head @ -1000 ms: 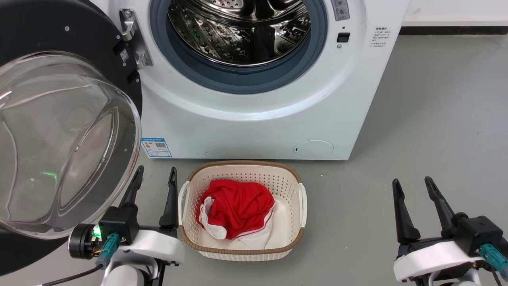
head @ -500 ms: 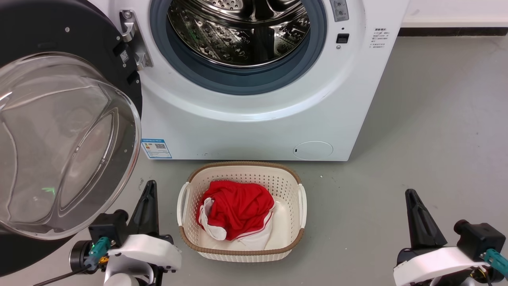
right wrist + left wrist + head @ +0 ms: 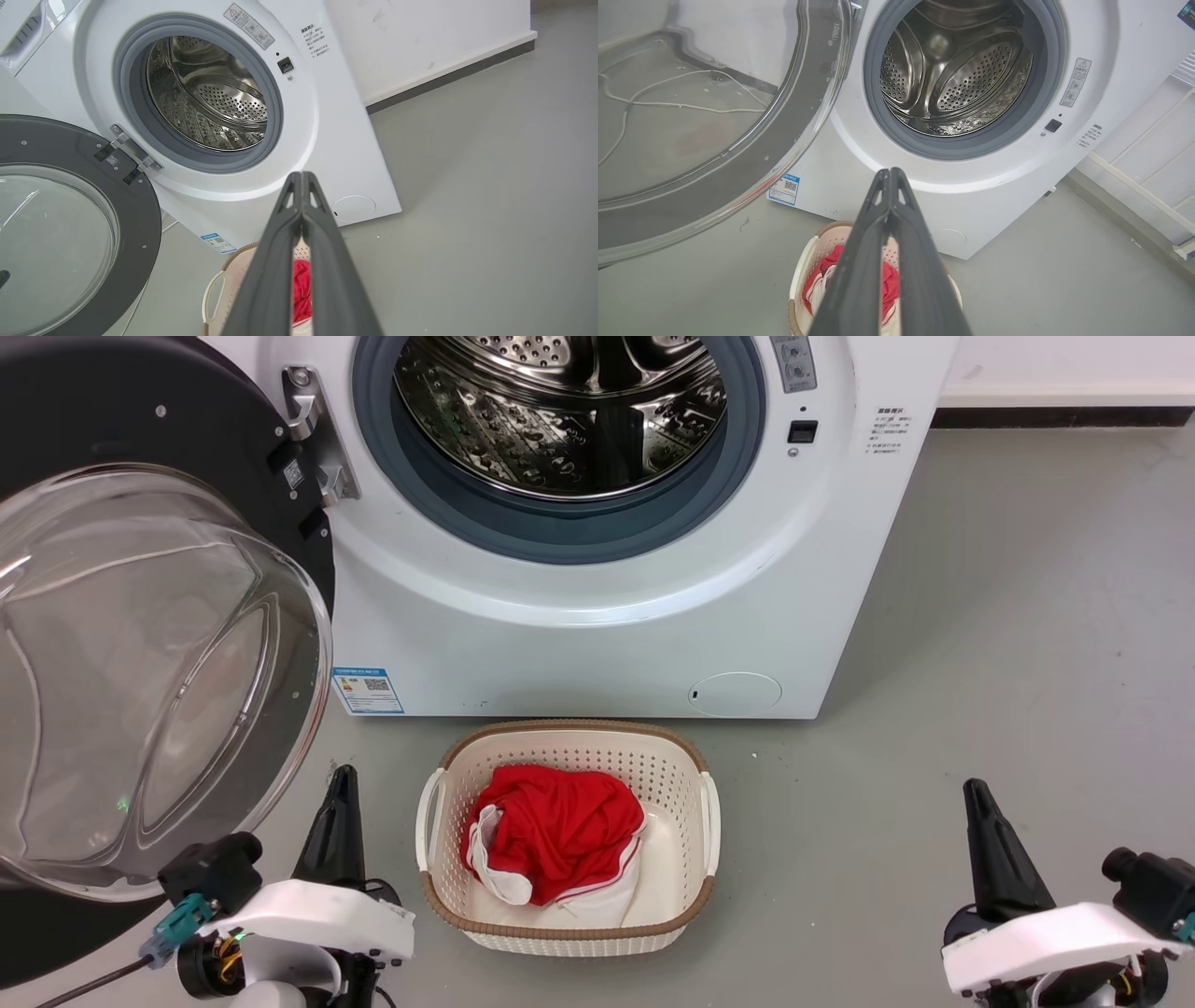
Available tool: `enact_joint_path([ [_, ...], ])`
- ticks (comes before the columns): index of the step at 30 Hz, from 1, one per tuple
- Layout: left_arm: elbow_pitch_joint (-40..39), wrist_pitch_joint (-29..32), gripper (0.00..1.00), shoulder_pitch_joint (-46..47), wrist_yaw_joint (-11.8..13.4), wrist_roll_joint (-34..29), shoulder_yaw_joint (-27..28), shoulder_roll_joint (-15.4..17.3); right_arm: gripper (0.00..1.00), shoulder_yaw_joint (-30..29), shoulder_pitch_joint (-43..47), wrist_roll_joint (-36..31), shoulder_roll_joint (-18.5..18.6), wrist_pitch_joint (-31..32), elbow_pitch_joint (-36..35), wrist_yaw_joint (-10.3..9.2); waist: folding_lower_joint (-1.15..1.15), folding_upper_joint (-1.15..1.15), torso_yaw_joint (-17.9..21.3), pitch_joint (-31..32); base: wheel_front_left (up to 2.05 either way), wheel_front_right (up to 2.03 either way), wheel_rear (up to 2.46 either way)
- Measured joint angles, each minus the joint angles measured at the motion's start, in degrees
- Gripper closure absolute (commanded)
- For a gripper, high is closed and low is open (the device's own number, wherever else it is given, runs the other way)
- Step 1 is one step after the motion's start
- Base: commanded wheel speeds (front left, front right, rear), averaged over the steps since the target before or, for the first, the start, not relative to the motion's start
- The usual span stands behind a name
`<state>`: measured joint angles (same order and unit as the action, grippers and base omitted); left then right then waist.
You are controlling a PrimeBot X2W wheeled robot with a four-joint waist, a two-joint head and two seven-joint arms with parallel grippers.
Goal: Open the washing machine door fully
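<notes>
Washing machine door point(image 3: 140, 663) hanging wide open at left, L pincer point(image 3: 342, 782) & R pincer point(image 3: 977, 793) pressed together, seemingly clear of door

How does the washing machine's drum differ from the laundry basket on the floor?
The drum is shiny steel; the basket is cream plastic with a brown rim. The drum shows nothing inside; the basket holds a red and white garment. The drum opens forward, toward the robot; the basket opens upward. Both have perforated walls.

Laundry room (washing machine point(image 3: 560, 653), basket point(image 3: 579, 753))
</notes>
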<state>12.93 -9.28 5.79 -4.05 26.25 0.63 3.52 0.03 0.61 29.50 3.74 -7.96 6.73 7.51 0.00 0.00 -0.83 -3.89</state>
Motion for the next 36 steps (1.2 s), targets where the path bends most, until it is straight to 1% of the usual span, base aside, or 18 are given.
enact_joint_path([
  [19,0.08,3.99,1.0,-0.01,-0.96,17.16,1.49,-0.14,1.0,-0.42,-1.79,17.28,0.65,2.77,1.76,-0.01,0.0,0.0,0.15,0.66,0.0,0.0,0.0],
  [36,0.3,7.11,1.0,0.0,-1.51,29.85,2.61,-0.27,1.0,-1.08,-2.89,29.81,0.88,5.03,3.12,-0.01,0.0,0.0,0.28,1.26,0.0,0.0,0.0],
])
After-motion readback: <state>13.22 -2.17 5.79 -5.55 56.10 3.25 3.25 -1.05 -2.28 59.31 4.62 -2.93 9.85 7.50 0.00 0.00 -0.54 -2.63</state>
